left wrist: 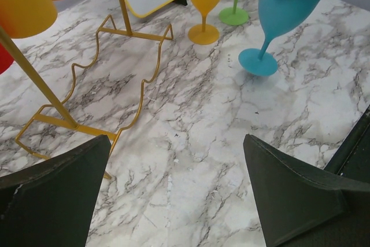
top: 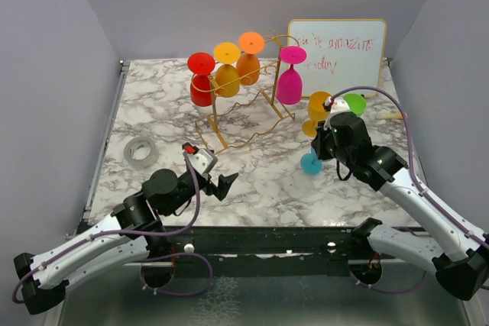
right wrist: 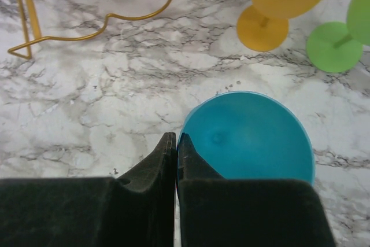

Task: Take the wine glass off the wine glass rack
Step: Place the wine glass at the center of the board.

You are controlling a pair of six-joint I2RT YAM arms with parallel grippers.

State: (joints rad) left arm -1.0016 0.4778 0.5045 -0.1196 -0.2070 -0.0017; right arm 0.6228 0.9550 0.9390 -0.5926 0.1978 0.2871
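Observation:
The gold wire wine glass rack [top: 244,116] stands mid-table, its base rails [left wrist: 87,79] in the left wrist view. Red [top: 201,85], yellow [top: 227,75], orange [top: 248,62] and magenta [top: 289,82] wine glasses hang on it upside down. My right gripper [top: 326,141] is shut on the rim of a blue wine glass [right wrist: 248,137], one finger inside the bowl and one outside [right wrist: 176,137]. That glass [left wrist: 289,10] leans, its foot [top: 310,163] in the air above the marble. My left gripper [top: 220,181] is open above bare marble in front of the rack, nothing between its fingers [left wrist: 176,140].
A yellow glass [top: 317,108] and a green glass [top: 354,103] stand upright just behind the blue one, right of the rack. A whiteboard [top: 336,55] leans at the back right. A roll of tape [top: 140,152] lies at the left.

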